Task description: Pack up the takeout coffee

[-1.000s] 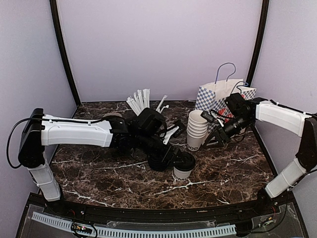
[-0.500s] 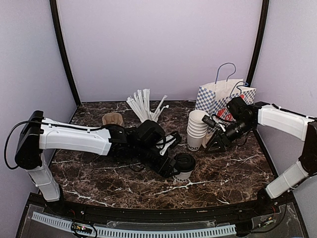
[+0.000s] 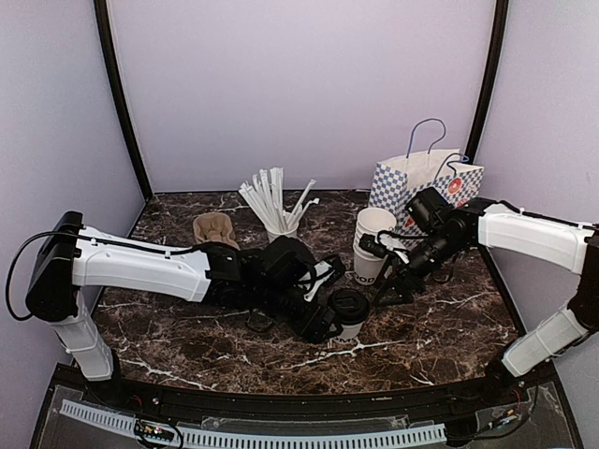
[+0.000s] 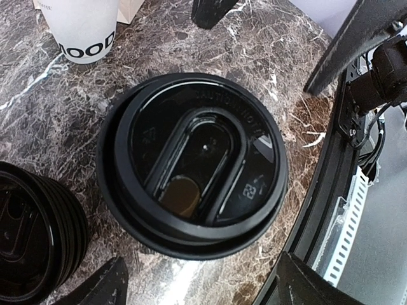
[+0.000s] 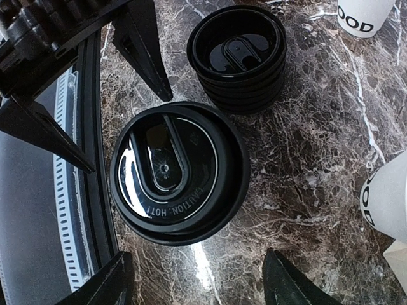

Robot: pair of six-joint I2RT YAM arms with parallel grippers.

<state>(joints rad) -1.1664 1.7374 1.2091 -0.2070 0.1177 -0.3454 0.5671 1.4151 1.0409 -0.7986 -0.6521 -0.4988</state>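
Centrally, the takeout cup (image 3: 347, 329) stands upright on the table (image 3: 440, 327), with its black lid (image 4: 191, 162) seated on the rim.

Left gripper (image 4: 200, 264): released, fingers spread wide, nothing between them. The cup sits just ahead of its fingertips, and the left wrist view shows no contact.

Right gripper (image 5: 197, 257): likewise released and empty. It faces the same lid from the opposite side, with the cup just ahead of it. A stack of spare lids (image 5: 238, 54) lies just beyond the cup from this gripper. The checked paper bag (image 3: 416, 182) stands behind it, well apart from the cup.

Handling (a judgement, not an observation):
- Weight: expect a light load. Whether the cup holds liquid cannot be told from these views, so treat it as full and keep it vertical.
- Wall: the paper is thin and soft and will dent or ovalise if you clench hard.
- Lid: the plastic is glossy and probably slippery, and it is only pressed on. If you lift by it, it may pop free.
- Where to hold: take the paper wall just under the lid's skirt, where the rolled rim stiffens the cup. Set your fingers on opposite sides and close only until the wall stops yielding. A hold low on the lettering would sit on softer paper and tip more easily.
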